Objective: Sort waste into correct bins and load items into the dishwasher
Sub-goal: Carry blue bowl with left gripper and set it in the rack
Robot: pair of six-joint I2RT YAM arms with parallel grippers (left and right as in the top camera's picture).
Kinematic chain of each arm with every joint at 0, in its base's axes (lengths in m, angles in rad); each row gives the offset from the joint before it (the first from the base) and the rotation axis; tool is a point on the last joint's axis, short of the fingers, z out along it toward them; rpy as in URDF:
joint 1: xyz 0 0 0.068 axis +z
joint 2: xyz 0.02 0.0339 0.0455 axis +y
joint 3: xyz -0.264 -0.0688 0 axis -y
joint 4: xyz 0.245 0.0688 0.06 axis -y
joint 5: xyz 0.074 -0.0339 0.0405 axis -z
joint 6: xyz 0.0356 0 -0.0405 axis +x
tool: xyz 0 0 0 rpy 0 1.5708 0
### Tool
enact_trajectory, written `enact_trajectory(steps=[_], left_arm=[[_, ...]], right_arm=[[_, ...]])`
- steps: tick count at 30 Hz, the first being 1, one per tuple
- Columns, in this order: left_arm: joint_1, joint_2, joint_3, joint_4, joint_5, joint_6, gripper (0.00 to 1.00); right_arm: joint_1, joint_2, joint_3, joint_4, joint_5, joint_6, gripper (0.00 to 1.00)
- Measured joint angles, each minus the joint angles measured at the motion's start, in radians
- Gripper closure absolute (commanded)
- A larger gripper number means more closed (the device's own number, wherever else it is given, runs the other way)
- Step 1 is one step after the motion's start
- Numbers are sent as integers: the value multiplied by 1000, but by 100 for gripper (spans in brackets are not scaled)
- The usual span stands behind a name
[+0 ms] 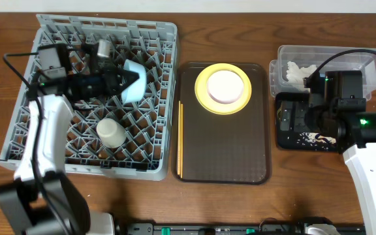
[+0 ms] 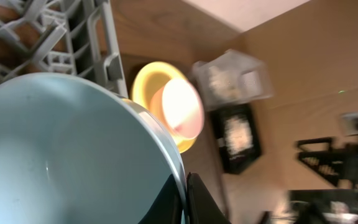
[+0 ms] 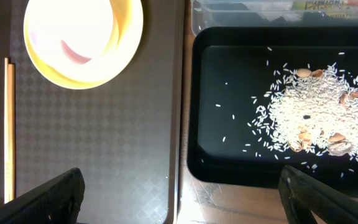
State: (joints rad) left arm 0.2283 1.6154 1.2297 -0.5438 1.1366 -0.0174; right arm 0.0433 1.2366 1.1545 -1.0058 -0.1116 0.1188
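Two grippers: the left gripper (image 1: 121, 81) is pinched on a thing; the right gripper (image 3: 180, 180) is spread and holds nothing.
Left grip: the dark fingers (image 2: 166, 208) are pressed together on the rim of the round light-blue bowl (image 1: 134, 81), with the rim's edge between them in the left wrist view.
Bowl's place: inside the large square grey plastic dish rack (image 1: 149, 32), toward its upper right part, tipped on its side with its hollow facing the gripper.
Also in the rack: a small cream cup (image 1: 111, 132) sits among the pegs, below the bowl and apart from it.
Right fingers: both dark fingers (image 3: 48, 199) sit far apart at the lower corners of the right wrist view, touching nothing.
Under the right gripper: the seam between the large brown rectangular serving tray (image 1: 227, 150) and the shallow black rectangular tray (image 3: 229, 81).
Black tray: pale rice-like food crumbs (image 3: 316, 118) lie heaped toward its right side, with stray grains scattered leftward.
Clear plastic rectangular tub (image 1: 286, 55): just beyond the black tray, with a crumpled white tissue (image 1: 299, 72) inside.
Brown tray's load: a round yellow plate (image 1: 204, 98) is in its upper half, and a cream-white bowl (image 1: 226, 87) rests on the plate.
Chopsticks: the pair of thin wooden chopsticks (image 1: 180, 140) lies straight along the brown tray's left edge, next to the rack.
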Motion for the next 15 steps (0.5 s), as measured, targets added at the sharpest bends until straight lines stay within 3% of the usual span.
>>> enact_trajectory(steps=[7, 15], left_arm=[[113, 145, 0, 29, 190, 0, 94], [179, 187, 0, 32, 240, 0, 91]], right_arm=[[0, 0, 0, 0, 0, 0, 3], [0, 0, 0, -5, 0, 0, 3]])
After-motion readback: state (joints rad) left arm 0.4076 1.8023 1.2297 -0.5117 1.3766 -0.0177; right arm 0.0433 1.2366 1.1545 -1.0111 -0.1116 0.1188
